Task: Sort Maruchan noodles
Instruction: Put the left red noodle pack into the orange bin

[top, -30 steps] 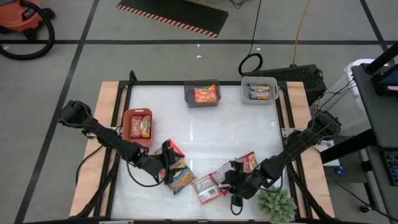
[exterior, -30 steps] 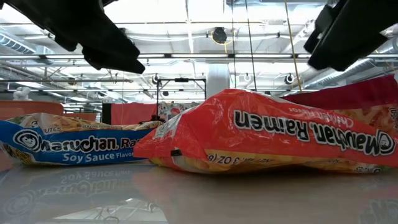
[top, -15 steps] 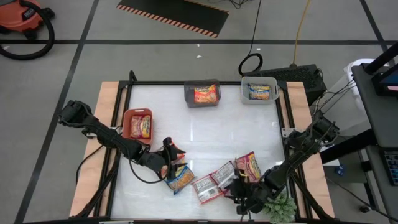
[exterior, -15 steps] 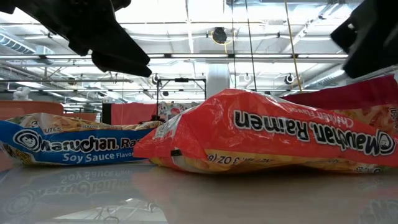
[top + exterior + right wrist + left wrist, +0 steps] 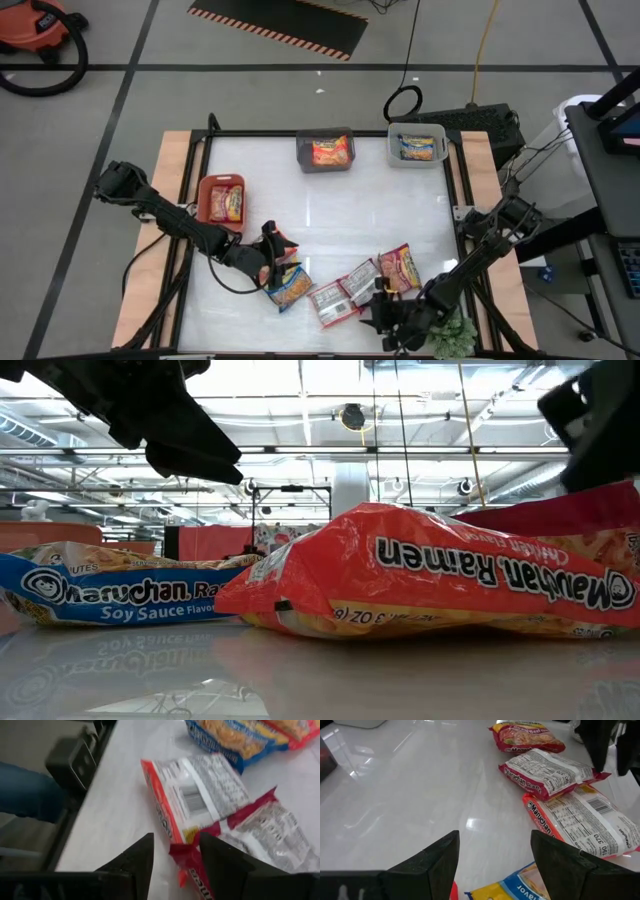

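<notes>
Noodles: loose packets lie in a row along the near edge of the table (image 5: pixel 330 235), others already binned. Far left, red bin (image 5: pixel 205 188) holds two packets; left gripper (image 5: pixel 268 262) hovers just right of it, well above the table, fingers (image 5: pixel 432 865) parted with nothing between them. Directly under and right of it lies a blue-trim packet (image 5: pixel 290 286), with a red packet edge (image 5: pixel 283 238) beside the gripper. Next right, a red packet, label side up (image 5: pixel 329 302), long axis slanting left-right; then a silvery packet (image 5: pixel 358 282); then a red-trim packet, face up (image 5: pixel 400 266). Right gripper (image 5: pixel 392 318) sits at the near edge, just near of the silvery packet, fingers (image 5: pixel 131 860) apart and empty; a red crimped corner of that packet shows between the tips in the wrist view. Judgement: right arm is nearer the middle packets, left nearer the blue one. Far side: grey bin (image 5: pixel 325 151) with an orange packet, white bin (image 5: pixel 417 146) with a blue one. Packets are flat, crinkly, glossy; likely to slide on the slick top.
</notes>
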